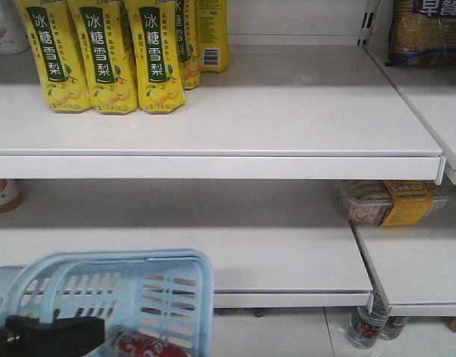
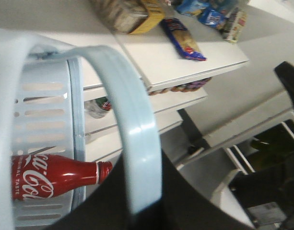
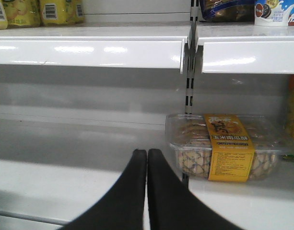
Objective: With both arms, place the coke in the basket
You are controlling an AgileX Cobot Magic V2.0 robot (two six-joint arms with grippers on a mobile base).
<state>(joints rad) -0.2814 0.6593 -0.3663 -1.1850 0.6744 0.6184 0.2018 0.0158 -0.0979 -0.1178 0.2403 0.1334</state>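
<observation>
The light blue basket [image 1: 138,262] hangs at the lower left of the front view, in front of the lower shelf. The red coke [image 1: 142,346] lies on its side inside it. In the left wrist view the coke [image 2: 46,178] rests against the slotted basket wall [image 2: 41,111], neck pointing right. The basket's handle [image 2: 132,120] arches up and runs between the black fingers of my left gripper [image 2: 146,203], which is shut on it. That left arm [image 1: 55,333] shows over the basket's near rim. My right gripper [image 3: 147,152] is shut with nothing in it, facing the shelf.
Yellow drink cartons [image 1: 108,56] stand on the upper shelf [image 1: 213,165]. A clear biscuit box with a yellow label [image 3: 223,146] sits on the lower shelf, right of my right gripper. Bottles [image 1: 365,327] stand on the floor beneath. Snack packets [image 2: 185,40] lie on a shelf.
</observation>
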